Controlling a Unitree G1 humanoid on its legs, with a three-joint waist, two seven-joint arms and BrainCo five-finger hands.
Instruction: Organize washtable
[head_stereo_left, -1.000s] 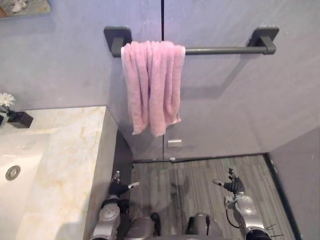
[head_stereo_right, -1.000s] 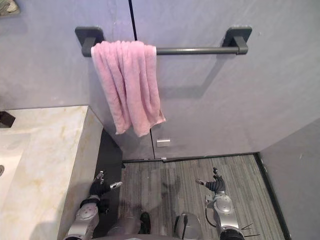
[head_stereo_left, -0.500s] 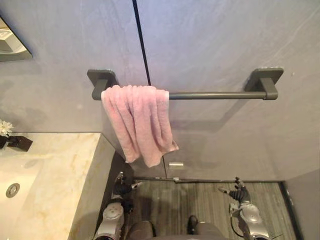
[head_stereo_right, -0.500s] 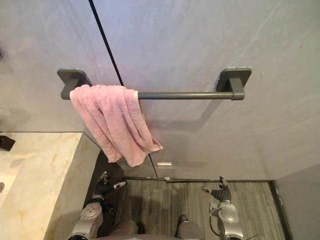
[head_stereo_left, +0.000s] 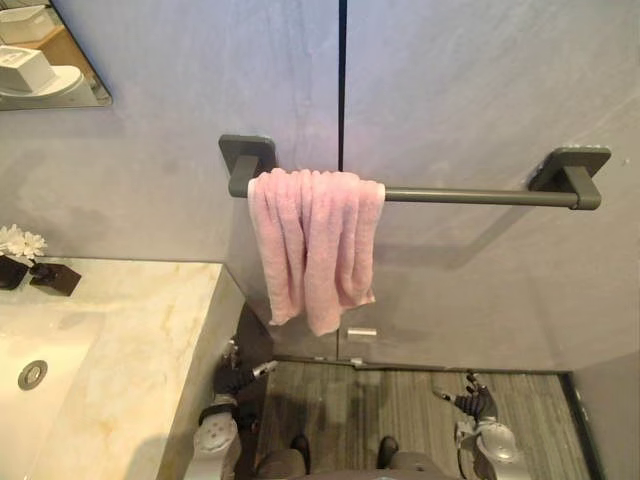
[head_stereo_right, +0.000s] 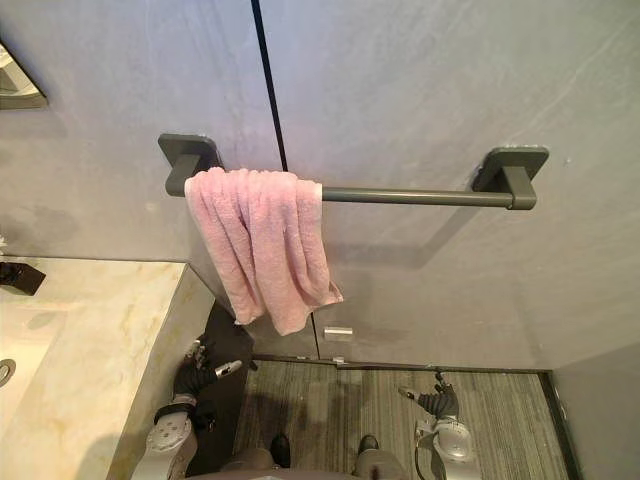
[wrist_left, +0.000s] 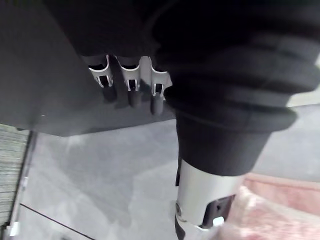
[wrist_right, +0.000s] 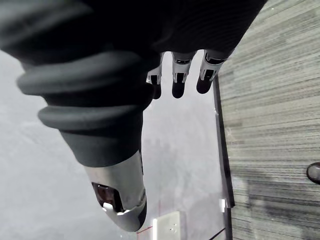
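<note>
The pink towel (head_stereo_left: 315, 250) is draped over the dark towel bar (head_stereo_left: 470, 196) fixed to the grey wall, bunched up hard against the bar's left bracket, so most of the bar towards its right end is bare. It hangs there by its own weight, folded over the rod with both halves falling down the wall, which is why its long axis runs straight up and down, at right angles to the level bar. The cloth is gathered into vertical pleats instead of lying flat, and its lower edge is uneven, one corner sitting higher on the right side. It points down at the floor just past the right edge of the marble worktop (head_stereo_left: 150, 350), where a basin with its drain (head_stereo_left: 32, 374) is set in and a white flower (head_stereo_left: 18, 242) in a dark holder stands along the back edge. The left hand (head_stereo_left: 240, 377) hangs low beside the worktop's right side and the right hand (head_stereo_left: 473, 402) low over the floor; both have fingers straight and apart, holding nothing, which reads as the left arm starting up towards the towel, perhaps before spreading it along the bar
</note>
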